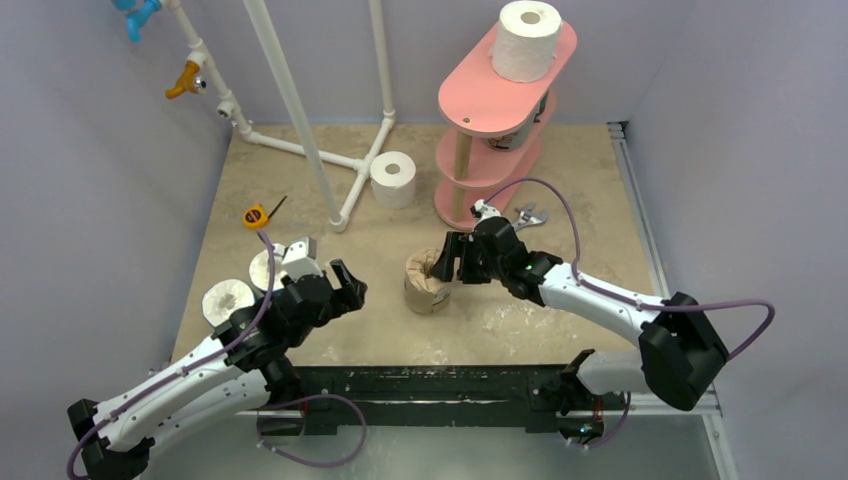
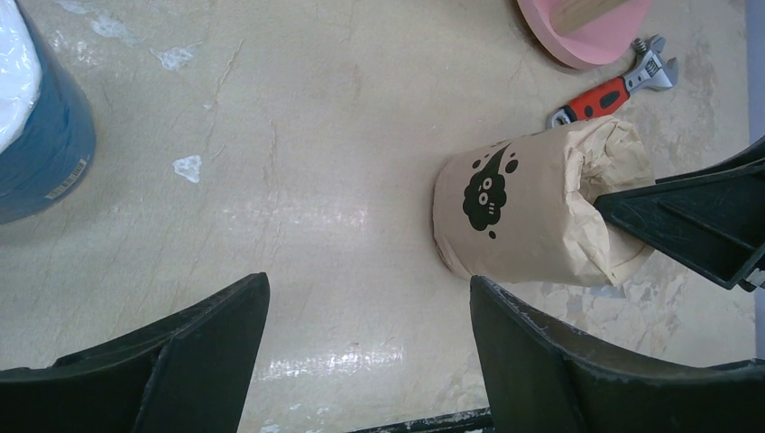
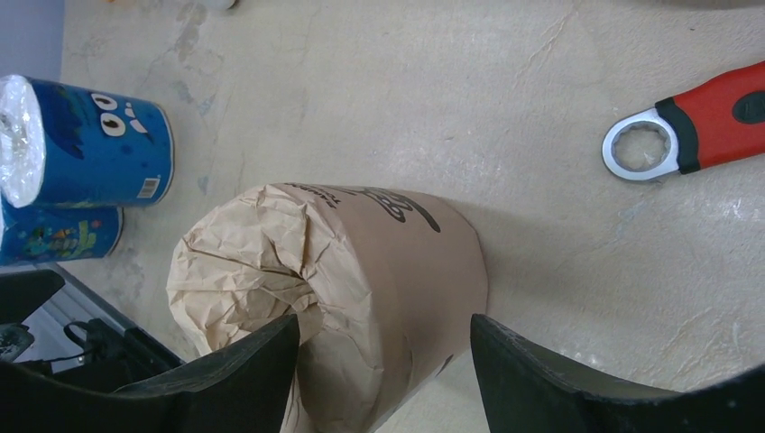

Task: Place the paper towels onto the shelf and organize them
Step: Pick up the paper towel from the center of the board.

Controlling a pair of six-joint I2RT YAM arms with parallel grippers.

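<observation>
Right arm's on the job. The right gripper (image 1: 446,266) is down at the tan roll (image 1: 422,292), which stands on end about dead centre of the table (image 1: 560,200). The wrist view has the jaws spread either side of it, one finger over the crumpled top and the other outside the paper wall. There's a sliver of gap on that outer side, so I'd call this bracketed, not gripped.

The left gripper (image 1: 352,283) hovers at the roll's 9 o'clock with its jaws apart and nothing between them but bare tabletop.

The step in hand, as I read it, is picking up the tan one. The shelf (image 1: 465,98) sits at its 1 o'clock and already carries a white roll (image 1: 527,42) on the top board. Something grey shows on the middle board, but I can't make out what.

Next move: I'd want the fingers firmly on that soft wrapper, then a straight lift before swinging toward 1 o'clock. The wrench (image 2: 603,97) lies right at the shelf's foot, so I'd carry high over it. The boards are stacked close, so the roll has to slide in level.

There's plenty left after this. A blue-wrapped roll (image 3: 99,155) and a second blue-wrapped roll (image 3: 59,236) wait at 9 o'clock by the left arm. Another loose white roll (image 1: 393,178) waits at 11 o'clock.
</observation>
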